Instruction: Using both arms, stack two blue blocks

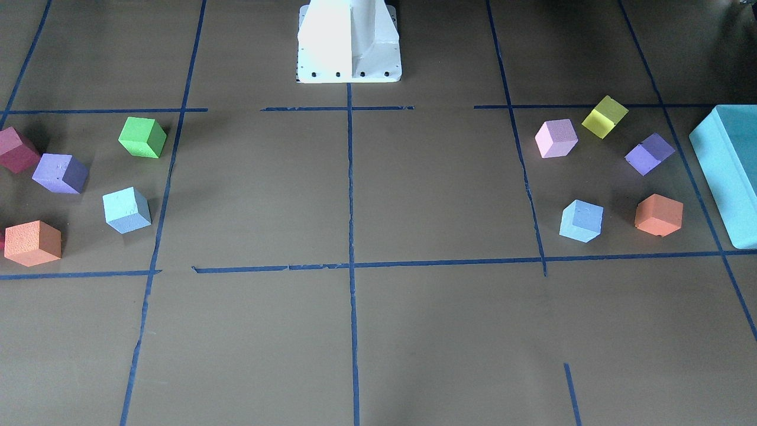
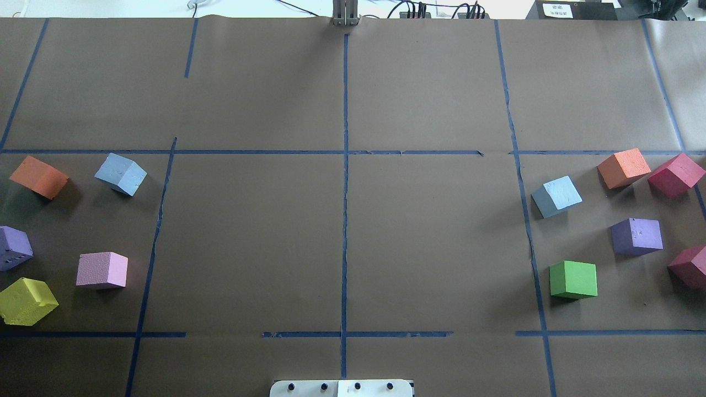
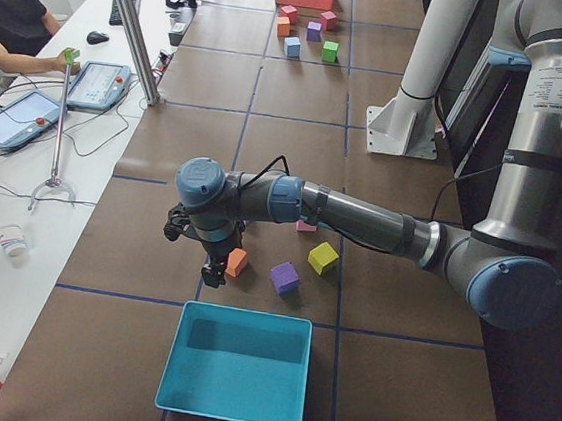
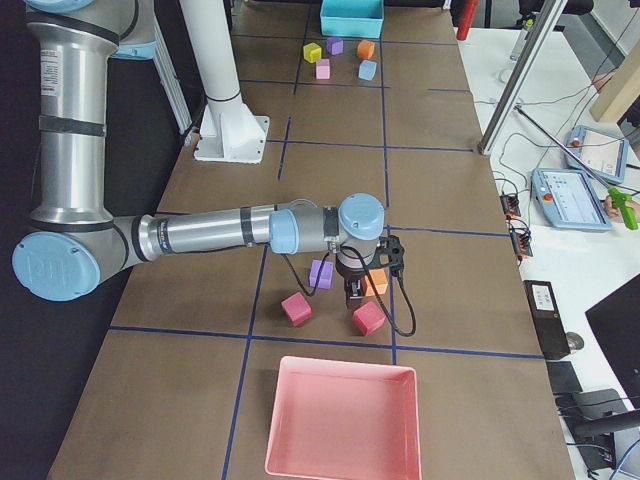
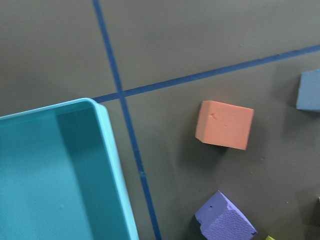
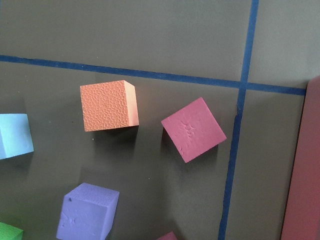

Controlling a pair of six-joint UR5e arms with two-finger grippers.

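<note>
Nothing stacked yet: the left blue block (image 2: 121, 173) and right blue block (image 2: 557, 196) sit well apart. The left gripper (image 3: 212, 274) and right gripper (image 4: 352, 297) hover; I cannot tell if they're parted.

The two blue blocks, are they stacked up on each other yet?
No, in the overhead view the left blue block and the right blue block sit far apart, each on its own side.

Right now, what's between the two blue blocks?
Only taped brown paper separates one blue block from the other blue block, per the overhead view.
</note>
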